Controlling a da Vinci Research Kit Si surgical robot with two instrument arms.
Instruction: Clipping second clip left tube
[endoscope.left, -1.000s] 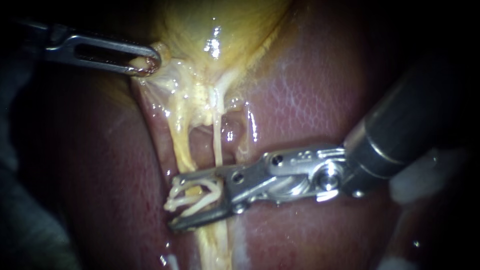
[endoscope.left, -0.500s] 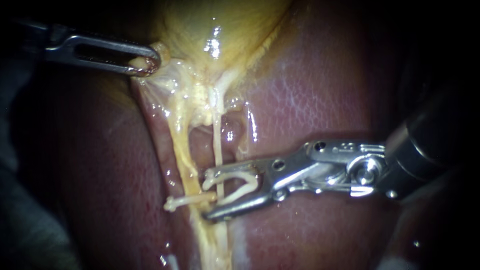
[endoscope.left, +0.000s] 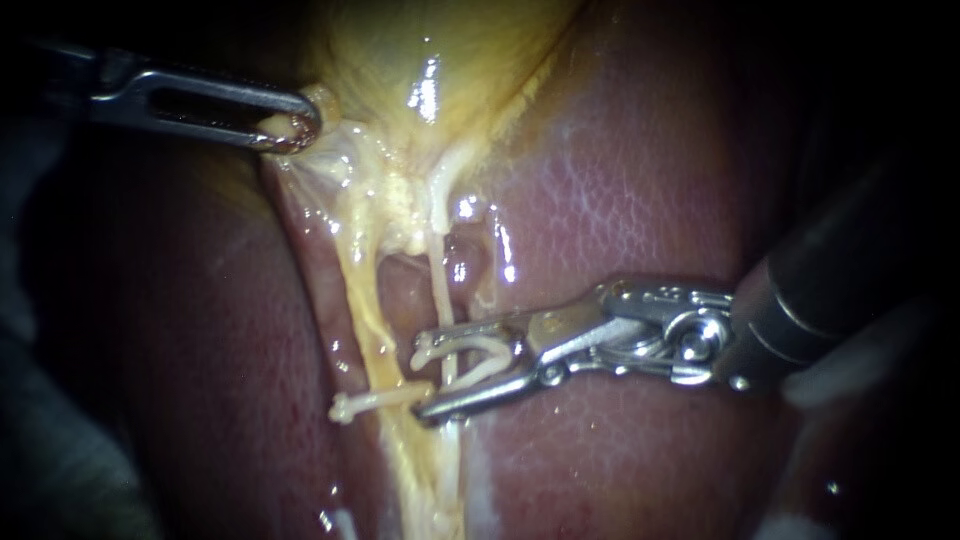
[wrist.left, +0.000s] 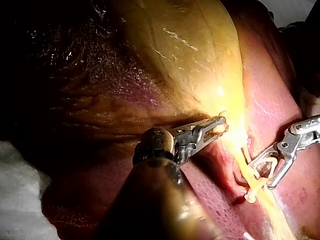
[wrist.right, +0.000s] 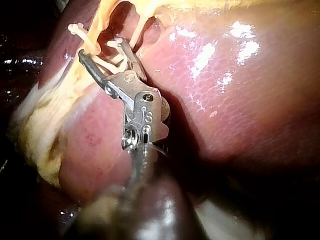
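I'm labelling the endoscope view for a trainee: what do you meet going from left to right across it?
From the left: left instrument, jaws shut on gallbladder tissue → closed clip on the tube → right instrument, jaws holding an open clip → its shaft.

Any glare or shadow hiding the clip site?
Endoscope view: small glare spots on the gallbladder, open clip well lit, shaft of right instrument in shadow. Left wrist view: glare washes out the tissue at the left instrument. Right wrist view: glare on the liver, off that clip.
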